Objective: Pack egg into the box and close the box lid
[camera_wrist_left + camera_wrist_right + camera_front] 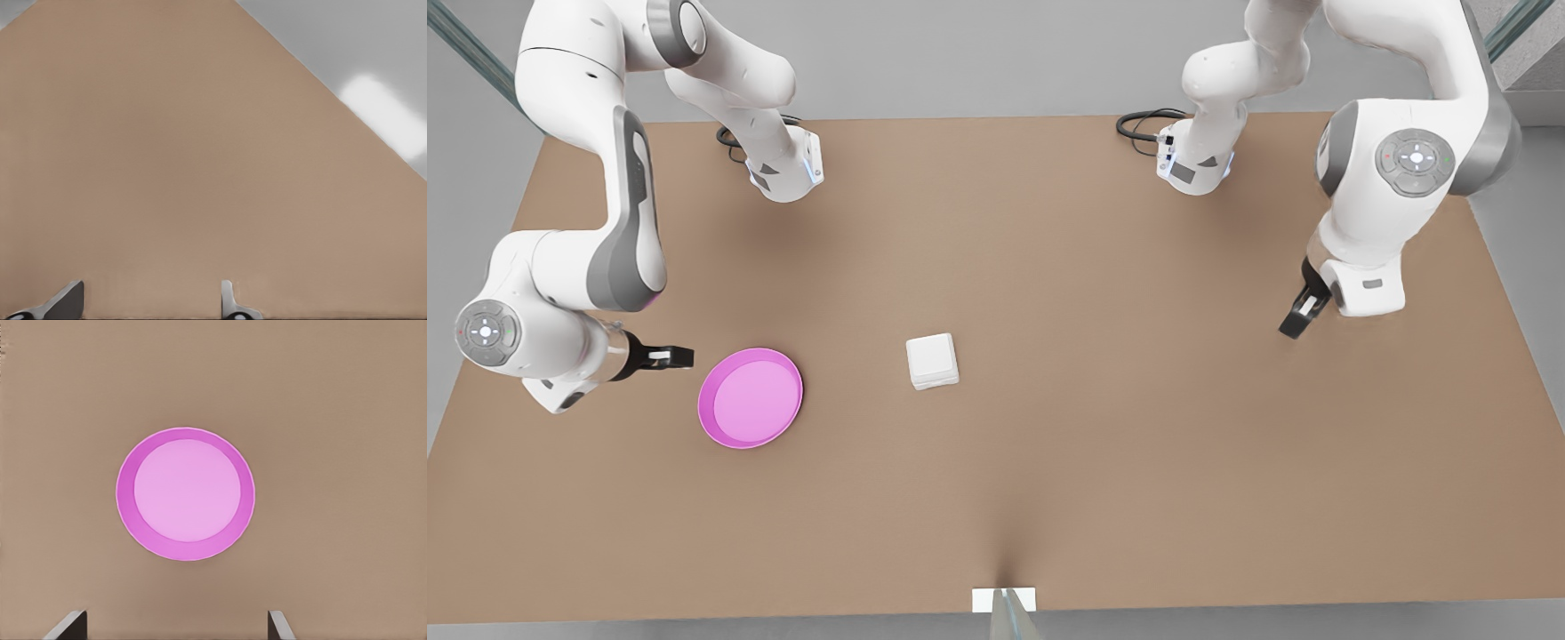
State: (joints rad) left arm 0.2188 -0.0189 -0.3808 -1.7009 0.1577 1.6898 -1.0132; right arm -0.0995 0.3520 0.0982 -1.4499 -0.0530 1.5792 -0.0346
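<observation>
White box (932, 361) lid down mid-bench (1049, 462), squarish, slightly skewed, right gripper (680, 357) beside pink plate (751, 397), fingers apart, left gripper (1294, 324) well apart, fingers apart

My right tool (680, 356) hangs at the front view's left, fingers (67, 627) spread wide. My left tool (1294, 322) hangs at the front view's right, fingers (63, 301) apart, seemingly angled downward.

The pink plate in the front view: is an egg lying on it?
No, the pink plate is bare; its whole inner surface shows plain pink with nothing resting on it.
</observation>
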